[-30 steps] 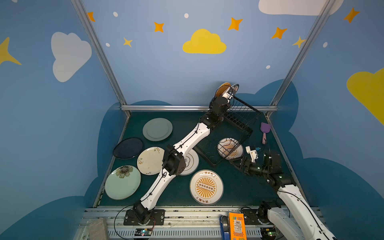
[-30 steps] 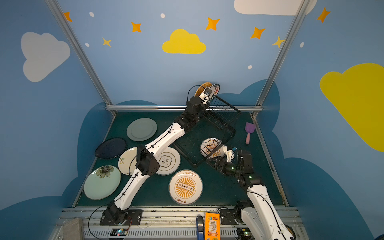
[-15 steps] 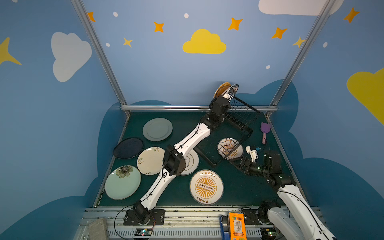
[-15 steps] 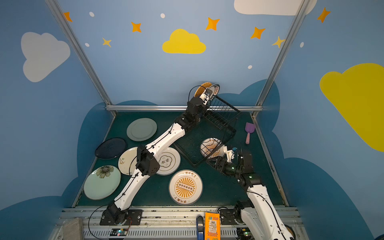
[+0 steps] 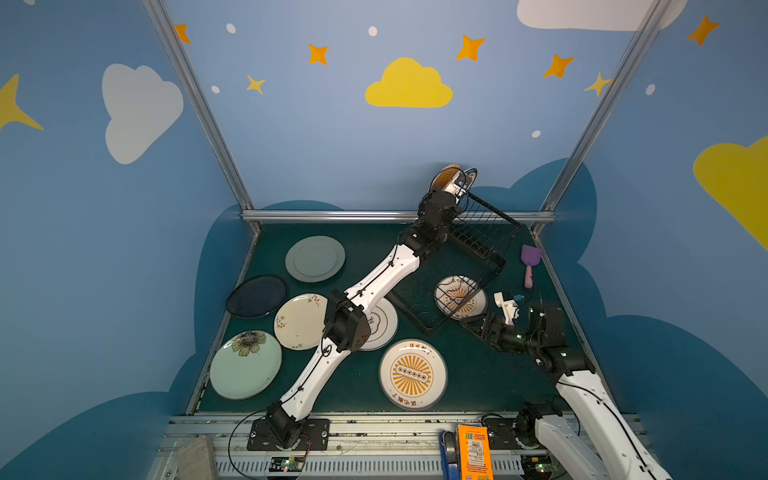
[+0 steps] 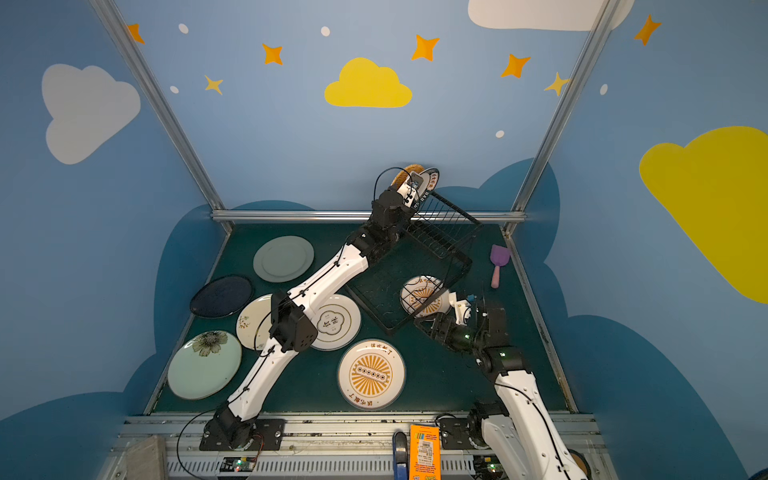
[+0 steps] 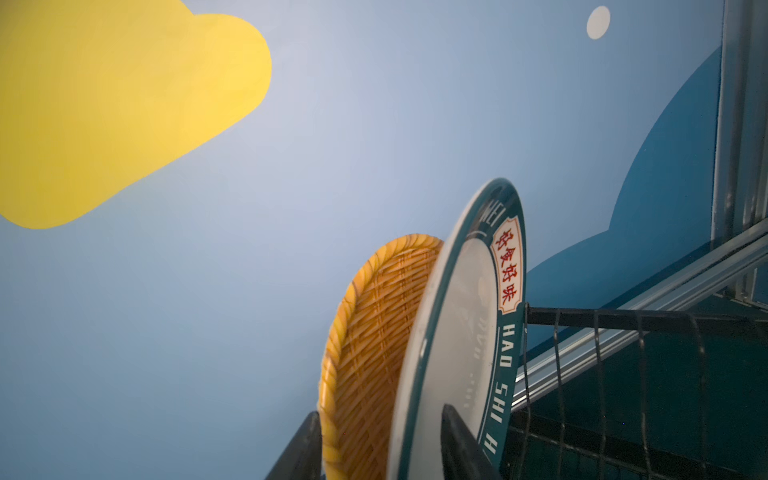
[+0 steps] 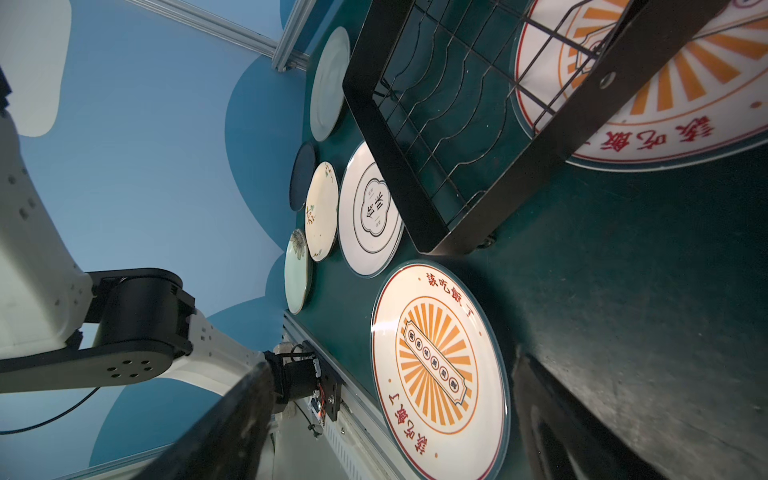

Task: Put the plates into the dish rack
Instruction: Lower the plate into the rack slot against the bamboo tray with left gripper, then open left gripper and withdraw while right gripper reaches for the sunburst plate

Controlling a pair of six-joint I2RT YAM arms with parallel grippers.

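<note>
Left fingers [image 7: 461, 453] stand parted astride two upright plates [image 7: 457, 332] in the dish rack [image 7: 602, 316]; right fingers [image 8: 216, 424] spread wide.

The left pincer [image 7: 380, 451] has opened partway at the teal-rimmed plate [image 7: 455, 332].

The surface [image 5: 478, 374] is carrying flat plates: grey-green plate [image 5: 315, 258] at eleven o'clock, navy plate [image 5: 256, 296] at ten, cream plate [image 5: 300, 321] at nine, mint plate [image 5: 245, 365] at eight, outlined plate [image 5: 380, 324] centrally, sunburst plate [image 5: 412, 374] at six. The rack [image 5: 409, 313] is sitting at one, overlapping a second sunburst plate [image 5: 459, 297]; a scoop [image 5: 530, 259] is lying at two.
</note>
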